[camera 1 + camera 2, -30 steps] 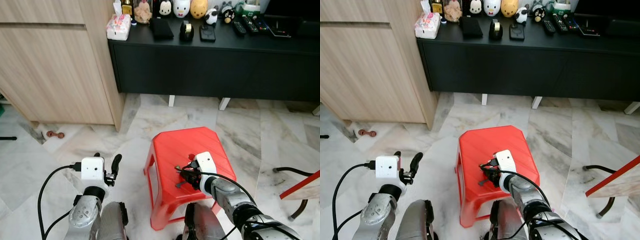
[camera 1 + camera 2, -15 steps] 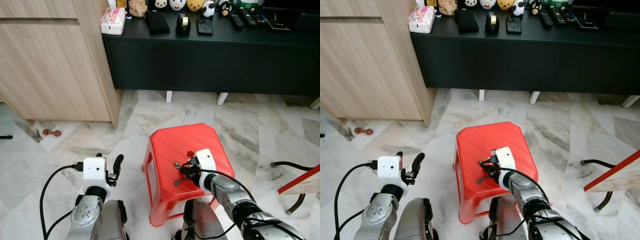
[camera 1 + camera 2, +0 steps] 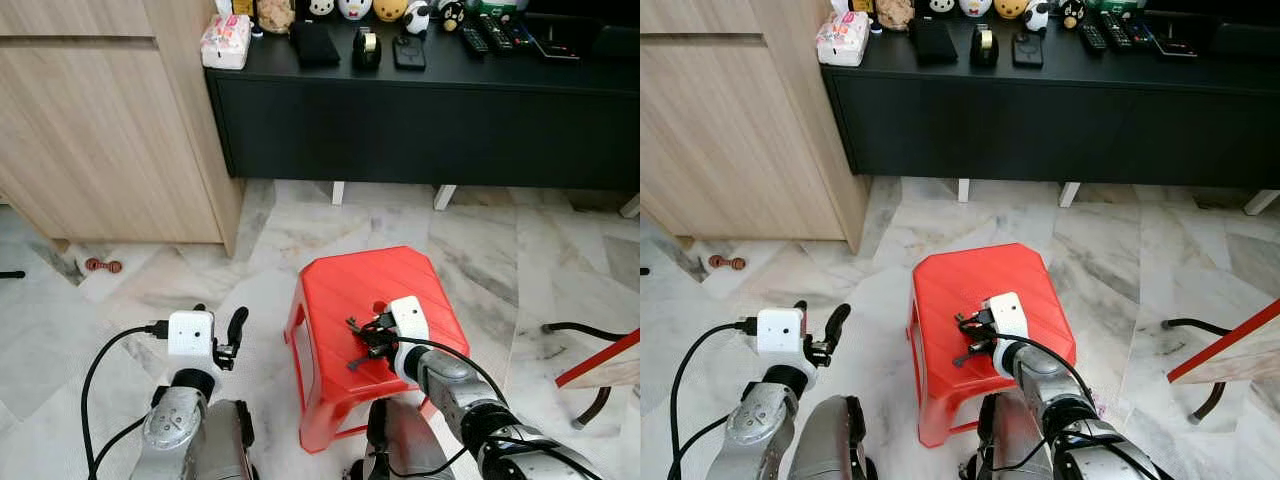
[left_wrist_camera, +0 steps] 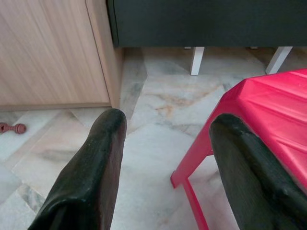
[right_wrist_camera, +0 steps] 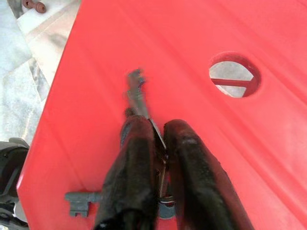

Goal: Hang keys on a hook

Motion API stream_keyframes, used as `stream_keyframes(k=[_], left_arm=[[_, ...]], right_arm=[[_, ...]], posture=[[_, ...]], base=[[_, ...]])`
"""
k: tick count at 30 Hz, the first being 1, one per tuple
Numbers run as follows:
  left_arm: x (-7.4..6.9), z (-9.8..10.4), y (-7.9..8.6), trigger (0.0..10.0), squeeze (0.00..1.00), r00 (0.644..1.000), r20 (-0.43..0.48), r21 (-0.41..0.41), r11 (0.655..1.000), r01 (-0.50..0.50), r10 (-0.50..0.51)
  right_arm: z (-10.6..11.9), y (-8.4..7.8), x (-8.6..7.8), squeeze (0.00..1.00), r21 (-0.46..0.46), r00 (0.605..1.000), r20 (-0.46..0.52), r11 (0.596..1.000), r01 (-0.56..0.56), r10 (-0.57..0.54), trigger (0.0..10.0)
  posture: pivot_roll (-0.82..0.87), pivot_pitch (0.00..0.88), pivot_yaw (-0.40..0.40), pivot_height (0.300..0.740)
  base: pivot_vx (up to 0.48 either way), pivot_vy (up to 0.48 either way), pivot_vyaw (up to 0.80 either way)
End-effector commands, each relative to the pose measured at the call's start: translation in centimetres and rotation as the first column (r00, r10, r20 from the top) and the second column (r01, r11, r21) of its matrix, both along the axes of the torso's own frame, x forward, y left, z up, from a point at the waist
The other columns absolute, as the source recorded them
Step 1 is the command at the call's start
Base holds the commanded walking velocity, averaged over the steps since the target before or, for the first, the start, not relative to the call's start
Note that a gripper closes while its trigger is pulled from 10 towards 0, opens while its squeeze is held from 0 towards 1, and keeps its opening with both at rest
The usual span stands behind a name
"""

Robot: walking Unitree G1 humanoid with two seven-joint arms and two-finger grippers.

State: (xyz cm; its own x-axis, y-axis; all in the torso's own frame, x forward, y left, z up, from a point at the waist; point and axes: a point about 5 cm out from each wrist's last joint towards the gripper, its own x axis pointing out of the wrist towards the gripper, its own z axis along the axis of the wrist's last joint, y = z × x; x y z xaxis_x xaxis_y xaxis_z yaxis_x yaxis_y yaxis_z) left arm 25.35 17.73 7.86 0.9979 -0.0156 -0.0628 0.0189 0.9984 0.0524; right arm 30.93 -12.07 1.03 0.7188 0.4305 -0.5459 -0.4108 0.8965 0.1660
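Observation:
A small bunch of dark metal keys (image 5: 137, 95) sits pinched between the two black fingers of my right gripper (image 5: 158, 143), just over the top of a red plastic stool (image 3: 345, 290). One key (image 5: 79, 197) of the bunch sticks out sideways low beside the fingers. Seen from the head, the right gripper (image 3: 368, 338) is over the stool's near half, close to the round hole (image 5: 235, 74) in its top. My left gripper (image 4: 163, 158) is open and empty, low over the marble floor to the left of the stool.
A black low cabinet (image 3: 420, 110) stands against the far wall, with toys, remotes and a tissue pack on top. On the left is a light wooden cupboard (image 3: 100, 120). A red-edged board (image 3: 600, 362) and a curved black metal leg lie to the right. Marble floor surrounds the stool.
The camera shifted, so the scene sits a little higher than a second ago. The right gripper with the keys has barely moved over the stool.

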Motion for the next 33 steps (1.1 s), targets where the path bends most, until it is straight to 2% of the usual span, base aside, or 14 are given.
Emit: stream_keyframes(k=[1,16,18,22,23,28,30,31,33], left_arm=[[-0.1,-0.7,0.0,10.0,0.0,0.999,-0.033,0.008,1.0,0.002,-0.001],[1.0,-0.9,0.3,10.0,0.0,0.999,-0.034,0.016,1.0,0.0,0.001],[1.4,-0.8,0.4,10.0,0.0,0.999,-0.031,0.018,1.0,-0.003,0.004],[1.8,-0.8,0.5,10.0,0.0,1.0,-0.029,0.02,1.0,-0.006,0.007],[2.0,-0.8,0.6,10.0,0.0,1.0,-0.025,0.02,1.0,-0.009,0.009],[2.4,-0.8,0.7,10.0,0.0,1.0,-0.019,0.02,1.0,-0.014,0.014],[2.8,-0.5,0.9,10.0,0.0,1.0,-0.001,0.02,1.0,-0.024,0.024],[2.8,-0.5,0.9,10.0,0.0,1.0,-0.001,0.02,1.0,-0.024,0.024],[3.1,-0.4,1.2,10.0,0.0,1.0,0.008,0.019,0.999,-0.03,0.03]], right_arm=[[-0.2,-0.1,-0.2,0.0,0.004,1.0,-0.001,1.0,0.006,-0.006,0.0],[1.6,0.2,1.1,0.0,0.083,0.991,0.119,0.996,0.045,-0.055,0.0],[2.4,-0.1,1.6,0.0,0.115,0.981,0.176,0.991,0.065,-0.085,0.0],[3.2,-0.5,1.9,0.0,0.15,0.966,0.226,0.985,0.09,-0.123,0.0],[3.7,-0.9,2.1,0.0,0.165,0.955,0.26,0.981,0.104,-0.145,0.0],[4.4,-1.8,2.3,0.0,0.195,0.928,0.308,0.969,0.154,-0.21,0.0],[5.7,-2.6,2.2,0.0,0.223,0.877,0.405,0.958,0.181,-0.26,0.0],[5.7,-2.6,2.2,0.0,0.223,0.877,0.405,0.958,0.181,-0.26,0.0],[6.6,-3.0,1.8,0.0,0.25,0.846,0.45,0.95,0.189,-0.287,0.0]], posture=[[0.04,0.182,-0.084,0.601],[0.03,0.134,-0.076,0.601],[0.03,0.114,-0.074,0.601],[0.02,0.096,-0.072,0.601],[0.02,0.084,-0.072,0.601],[0.01,0.07,-0.072,0.601],[0.01,0.049,-0.073,0.601],[0.01,0.049,-0.073,0.601],[0.01,0.034,-0.073,0.601]], base=[[0.0,0.0,0.0],[0.0,0.0,0.0],[0.0,0.0,0.0],[0.0,0.0,0.0],[0.0,0.0,0.0],[0.0,0.0,0.0],[0.0,0.0,0.0],[0.0,0.0,0.0],[0.0,0.0,0.0]])
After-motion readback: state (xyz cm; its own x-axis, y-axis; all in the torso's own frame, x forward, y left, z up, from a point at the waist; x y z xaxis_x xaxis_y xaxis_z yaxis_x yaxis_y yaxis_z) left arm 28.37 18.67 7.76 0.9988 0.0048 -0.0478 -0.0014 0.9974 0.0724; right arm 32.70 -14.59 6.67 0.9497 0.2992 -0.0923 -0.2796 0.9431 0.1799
